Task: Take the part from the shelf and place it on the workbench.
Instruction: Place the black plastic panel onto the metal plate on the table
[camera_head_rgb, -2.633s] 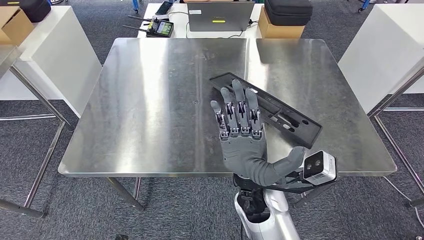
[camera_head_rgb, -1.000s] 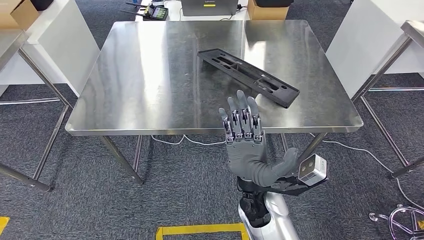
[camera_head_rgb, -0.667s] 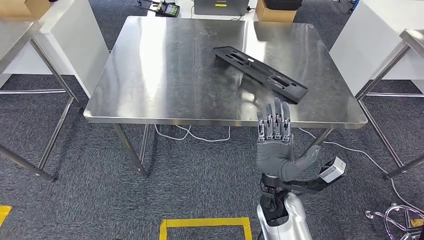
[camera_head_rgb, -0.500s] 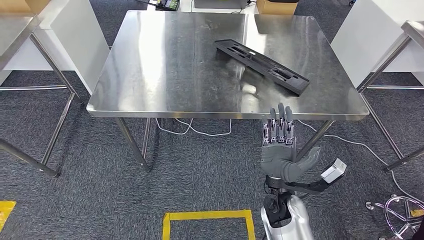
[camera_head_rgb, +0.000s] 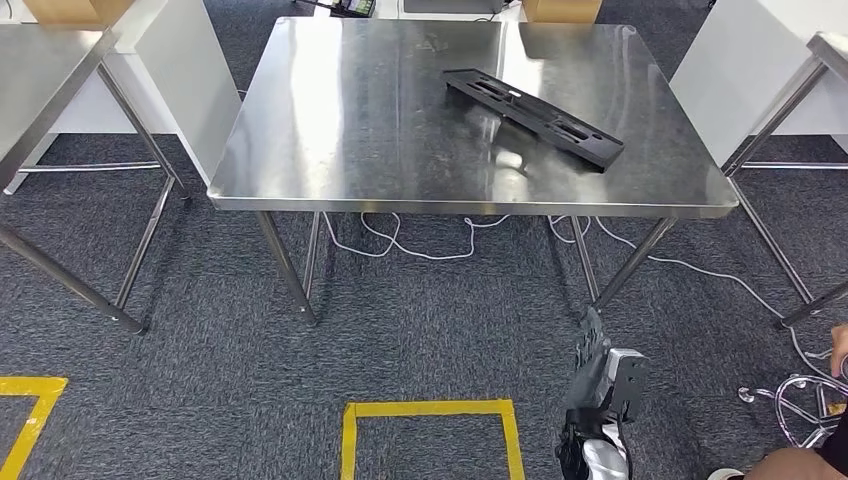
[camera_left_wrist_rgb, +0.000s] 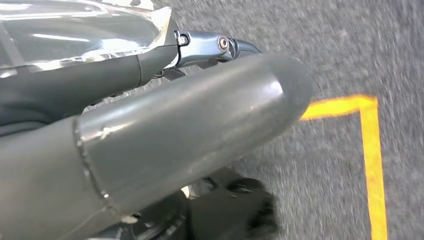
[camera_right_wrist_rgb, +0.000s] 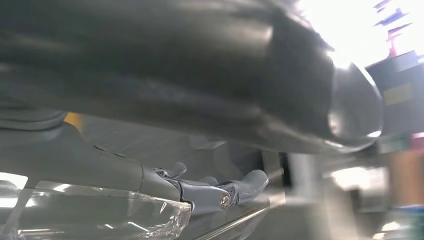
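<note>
Part (camera_head_rgb: 533, 117) flat on workbench (camera_head_rgb: 350, 120), right hand (camera_head_rgb: 592, 378) hanging low, empty

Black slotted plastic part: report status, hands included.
Black slotted plastic part flat on steel workbench. Right hand down, empty. Left hand unclear. Nothing obstructing.

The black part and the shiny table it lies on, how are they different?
The black part is dark and dull; the table is silver and mirror-bright. The part is long and thin with slots cut in it; the table is wide and nearly square, with a plain top. The part lies slantwise near the table's right side, on top; the table stands on legs on the carpet. Both look flat.
</note>
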